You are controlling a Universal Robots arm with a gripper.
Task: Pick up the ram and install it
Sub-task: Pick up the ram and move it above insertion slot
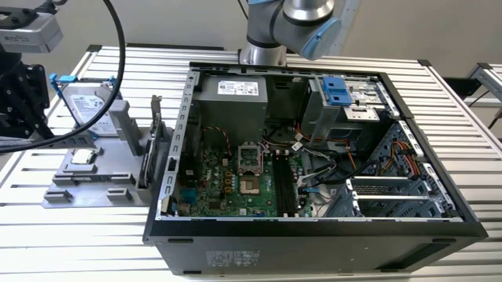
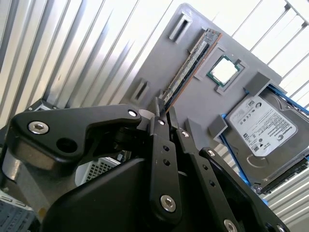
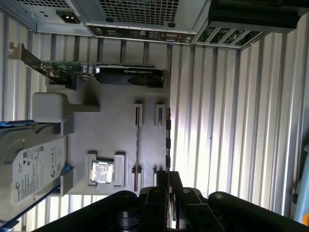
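Claw is showing a narrow setting in the second wrist view. Its two black, screw-studded fingers are standing only a thin slit apart. That slit is lining up with the near end of the ram, a slim dark stick with a brownish edge. The ram is held between the fingers, lifted above a grey holder plate. Beside the ram a square processor chip with a shiny metal lid is sitting in a recess. Past it a hard drive is lying flat, wearing a white label whose dark print is too small to make out. The plate is resting on a ribbed metal worktop.

First wrist view: the claw is pointing along the ram's length. The ram is hanging from the claw, showing near the plate's edge farthest from the hard drive. At the plate's far end a graphics card with a metal bracket is standing upright. Beyond it the perforated back of a computer case is facing the camera.

Exterior view: the arm, silver with pale blue joint caps, is standing behind the open case. A black cable is hanging at the exterior view's left, above the plate. Inside the case a green motherboard is lying exposed. A white sticker is marking the grey power supply.
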